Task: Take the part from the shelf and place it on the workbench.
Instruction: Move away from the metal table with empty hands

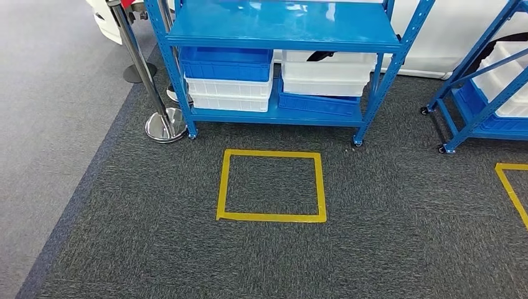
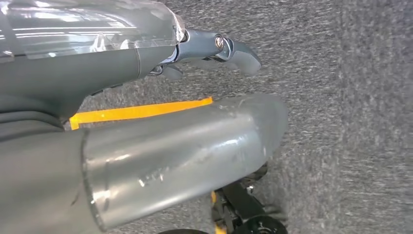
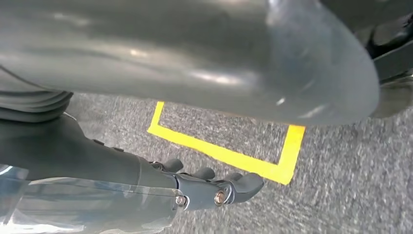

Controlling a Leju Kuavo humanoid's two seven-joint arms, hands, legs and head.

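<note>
Camera layout: one high forward-down view, two close wrist views aimed at the floor.
Head view faces the blue shelf (image 1: 280, 62) across carpet; both wrist views sit just behind hanging hands and share its yellow tape square (image 1: 272, 185) (image 2: 141, 111) (image 3: 224, 156).

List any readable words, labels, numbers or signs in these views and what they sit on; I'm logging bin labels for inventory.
None can be read.
The blue bins and white bins on the blue shelf show no labels.
The yellow tape square on the carpet is plain, with no text.
</note>
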